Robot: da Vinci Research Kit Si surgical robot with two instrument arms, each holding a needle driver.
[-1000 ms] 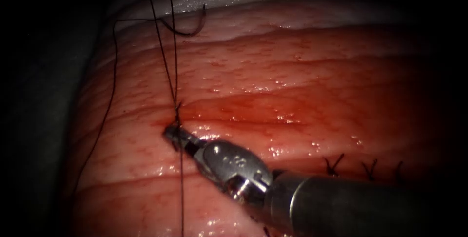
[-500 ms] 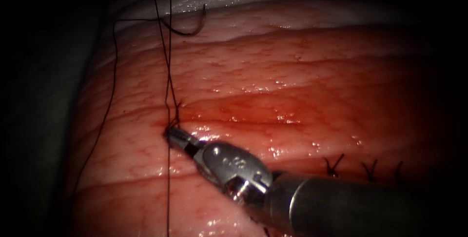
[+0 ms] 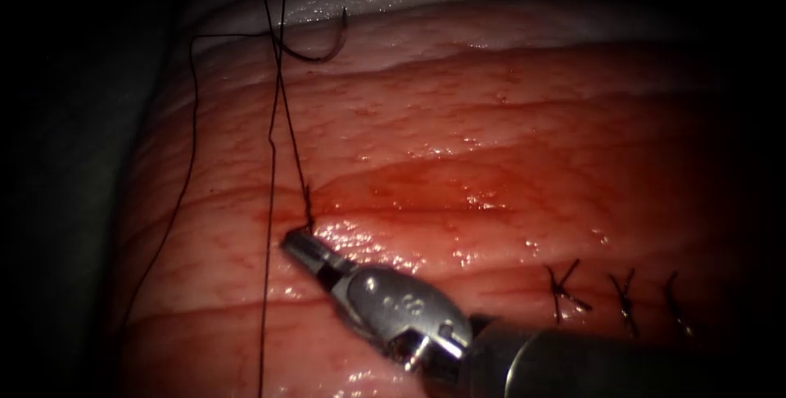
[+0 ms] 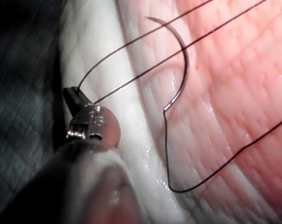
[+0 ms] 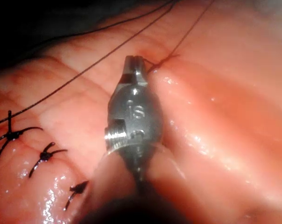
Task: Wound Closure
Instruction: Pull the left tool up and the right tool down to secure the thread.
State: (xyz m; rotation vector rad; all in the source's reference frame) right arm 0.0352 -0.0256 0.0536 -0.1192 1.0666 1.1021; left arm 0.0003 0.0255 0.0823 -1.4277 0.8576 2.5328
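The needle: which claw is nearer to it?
Left. The left claw holds thread beside the needle, which lies free on the tissue; the right claw is at the cut.

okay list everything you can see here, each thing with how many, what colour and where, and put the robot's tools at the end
tissue: one piece, pink-red, glistening, under everything.
cut: one, darker red line, running right from the newest stitch.
red fluid: one wet patch, along the cut.
needle: one, dark, curved, lying free on the tissue's far edge, not in the tissue, held by neither tool.
thread: dark strands, from the needle and the left tool to the stitch.
finished stitches: three, dark knots, right of the right tool.
left tool: one, silver, shut on the thread.
right tool: one, silver, shut on a short thread end at the stitch.
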